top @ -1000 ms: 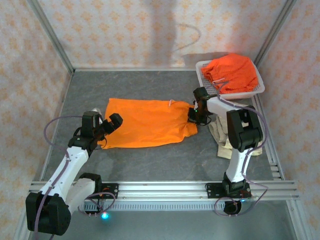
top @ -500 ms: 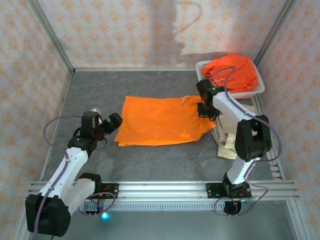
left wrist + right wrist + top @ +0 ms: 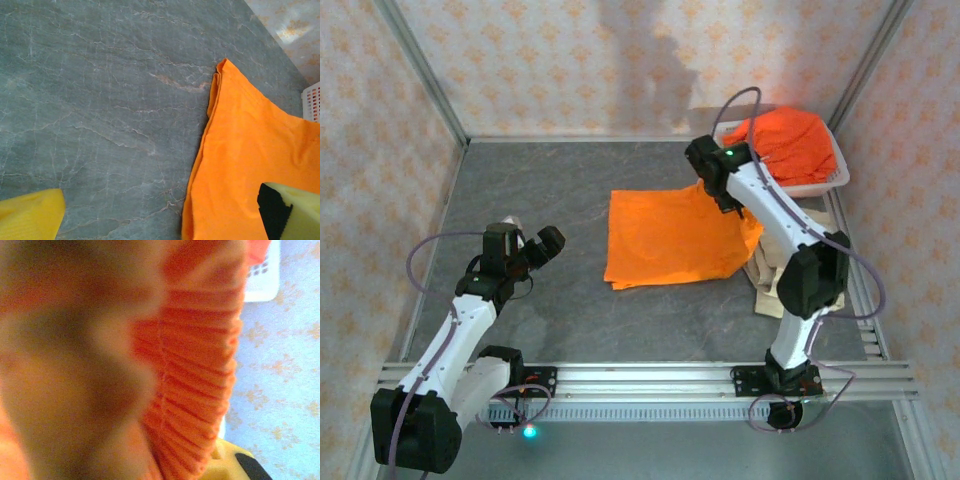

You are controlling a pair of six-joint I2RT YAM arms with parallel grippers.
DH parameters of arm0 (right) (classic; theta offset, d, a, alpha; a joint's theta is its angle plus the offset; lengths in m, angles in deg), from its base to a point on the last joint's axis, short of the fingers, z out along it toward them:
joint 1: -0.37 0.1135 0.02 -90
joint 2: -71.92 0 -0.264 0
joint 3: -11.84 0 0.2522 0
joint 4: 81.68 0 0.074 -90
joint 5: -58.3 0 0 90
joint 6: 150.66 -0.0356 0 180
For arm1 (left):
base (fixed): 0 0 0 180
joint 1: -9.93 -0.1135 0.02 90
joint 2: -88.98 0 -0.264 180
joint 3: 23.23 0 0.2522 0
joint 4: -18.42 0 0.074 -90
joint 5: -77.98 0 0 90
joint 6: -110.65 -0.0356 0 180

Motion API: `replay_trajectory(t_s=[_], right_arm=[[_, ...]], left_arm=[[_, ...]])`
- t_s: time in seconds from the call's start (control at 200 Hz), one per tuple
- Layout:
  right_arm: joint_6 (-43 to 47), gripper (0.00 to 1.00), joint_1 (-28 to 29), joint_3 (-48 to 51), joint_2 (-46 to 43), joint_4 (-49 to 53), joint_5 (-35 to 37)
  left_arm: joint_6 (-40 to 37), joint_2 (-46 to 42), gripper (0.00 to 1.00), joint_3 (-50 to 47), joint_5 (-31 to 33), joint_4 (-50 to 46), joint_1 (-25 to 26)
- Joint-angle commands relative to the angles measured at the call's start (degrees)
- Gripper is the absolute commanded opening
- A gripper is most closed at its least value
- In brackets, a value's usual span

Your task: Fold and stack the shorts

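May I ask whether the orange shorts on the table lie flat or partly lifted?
Partly lifted: the right gripper holds the orange shorts by the waistband.

Shorts [image 3: 670, 240] lie on table [image 3: 540, 180], left of basket [image 3: 815, 188].

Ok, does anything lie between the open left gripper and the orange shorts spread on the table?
Nothing visible does. Between the left gripper and the near-left edge of the orange shorts there is bare grey table. The right gripper is shut on the shorts' far right corner.
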Motion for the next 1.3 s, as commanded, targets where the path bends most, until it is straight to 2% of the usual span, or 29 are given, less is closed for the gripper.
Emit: replay_trajectory(t_s=[0.0,0.195,0.34,0.41,0.52,0.615,0.681,0.706,0.771,0.836,0.901,1.061,1.156,1.296], right_arm=[[-5.1,0.00,4.7,-6.7,4.9,11.1,9.7],[-12.7,0.00,11.5,-18.4,13.5,19.7,10.0],[-15.3,0.00,15.8,-25.5,18.1,20.5,5.5],[-15.3,0.01,17.8,-27.3,19.7,18.7,1.9],[-15.2,0.11,20.4,-28.6,21.8,12.9,-7.2],[-15.0,0.15,21.8,-28.8,23.3,5.2,-20.4],[-15.4,0.30,22.1,-28.2,23.5,-1.5,-32.6],[-15.7,0.35,22.1,-27.6,23.1,-4.9,-39.3],[-17.8,0.59,22.1,-24.1,20.6,-14.6,-53.4],[-19.1,0.78,22.0,-20.4,16.6,-21.8,-60.8],[-18.9,0.89,21.4,-16.6,11.7,-24.8,-60.2],[-18.3,1.00,16.2,0.2,-2.8,-30.3,-50.3],[-18.7,1.00,11.8,11.2,-10.1,-34.2,-46.5],[-20.4,1.00,5.1,21.5,-16.8,-36.7,-45.6]], left_arm=[[-0.4,-0.3,1.00,-0.7,1.2,0.3,0.0],[-0.5,-0.3,1.00,-1.0,1.3,0.2,0.0],[-0.3,-0.2,1.00,-1.6,1.2,0.9,0.0],[-0.3,-0.1,1.00,-1.7,1.2,1.0,0.0],[-0.1,0.3,1.00,-2.0,1.0,1.6,0.0],[0.5,0.5,1.00,-2.5,1.0,2.4,0.0],[1.0,0.6,1.00,-2.9,0.8,2.9,0.0],[1.2,0.7,1.00,-3.0,0.7,3.1,0.0],[1.7,0.6,1.00,-3.1,0.6,3.3,0.0],[2.3,0.4,1.00,-2.9,0.1,3.4,0.0],[3.1,-0.1,1.00,-2.3,-0.5,3.3,0.0],[6.9,0.3,1.00,0.6,-3.1,2.6,0.7],[9.4,2.8,1.00,3.9,-2.4,0.4,4.3],[14.0,8.7,1.00,9.1,1.2,-2.4,12.4]])
